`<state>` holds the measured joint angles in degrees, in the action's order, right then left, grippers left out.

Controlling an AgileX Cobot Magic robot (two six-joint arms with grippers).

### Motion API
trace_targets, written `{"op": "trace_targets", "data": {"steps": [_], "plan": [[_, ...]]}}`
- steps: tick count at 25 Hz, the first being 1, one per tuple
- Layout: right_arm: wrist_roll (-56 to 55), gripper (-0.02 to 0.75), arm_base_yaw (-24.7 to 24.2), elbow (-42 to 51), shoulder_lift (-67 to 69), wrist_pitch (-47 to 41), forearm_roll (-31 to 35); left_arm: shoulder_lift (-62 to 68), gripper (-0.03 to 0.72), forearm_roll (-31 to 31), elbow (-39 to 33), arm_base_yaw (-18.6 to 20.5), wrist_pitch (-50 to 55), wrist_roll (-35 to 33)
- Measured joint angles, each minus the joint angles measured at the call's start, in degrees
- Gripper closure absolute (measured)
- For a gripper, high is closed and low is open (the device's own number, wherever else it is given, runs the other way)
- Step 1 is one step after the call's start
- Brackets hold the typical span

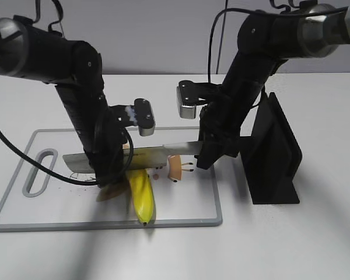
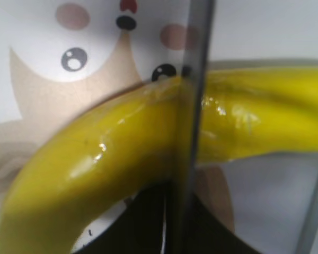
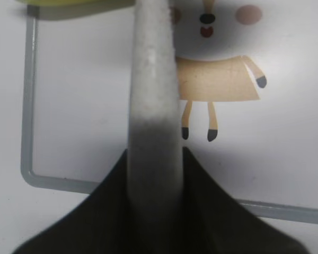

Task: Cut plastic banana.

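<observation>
The yellow plastic banana point(image 1: 142, 195) lies on the white cutting board point(image 1: 186, 204), its near tip at the board's front edge. My right gripper point(image 1: 207, 154) is shut on the handle of a knife point(image 1: 157, 153); the blade reaches left across the banana's far part. In the left wrist view the blade point(image 2: 193, 106) crosses the banana point(image 2: 95, 159) at its middle, edge against the skin. My left gripper point(image 1: 111, 184) is down on the board at the banana's left; its dark fingers point(image 2: 169, 222) look shut on the knife's blade. The right wrist view shows the knife handle point(image 3: 153, 79) between my fingers point(image 3: 155, 159).
A black knife stand point(image 1: 274, 151) stands on the table right of the board. The board has a grey rim point(image 3: 26, 106), a handle slot point(image 1: 39, 172) at the left and a printed cartoon animal point(image 1: 175, 168). White tabletop lies around it.
</observation>
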<state>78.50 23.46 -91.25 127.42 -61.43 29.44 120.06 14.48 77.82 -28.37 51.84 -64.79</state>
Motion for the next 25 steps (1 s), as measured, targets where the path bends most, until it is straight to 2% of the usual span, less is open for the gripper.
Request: {"op": "trace_targets", "data": {"steps": [5,11,20,25], "plan": [[0.1,0.545,0.1,0.0,-0.9,1.0,0.0,-1.5,0.696,-1.8,0.0,-0.1,-0.6,0.4],[-0.2,0.545,0.2,0.0,-8.2,0.8,0.0,-8.9,0.696,-3.6,0.1,-0.1,1.0,0.6],[-1.0,0.547,0.4,0.0,-18.8,-3.6,0.7,-21.6,0.696,-2.1,0.1,-0.2,6.6,0.7],[-1.1,0.547,0.4,0.0,-19.8,-4.3,0.7,-23.0,0.696,-1.1,0.1,-0.2,7.4,0.7]]}}
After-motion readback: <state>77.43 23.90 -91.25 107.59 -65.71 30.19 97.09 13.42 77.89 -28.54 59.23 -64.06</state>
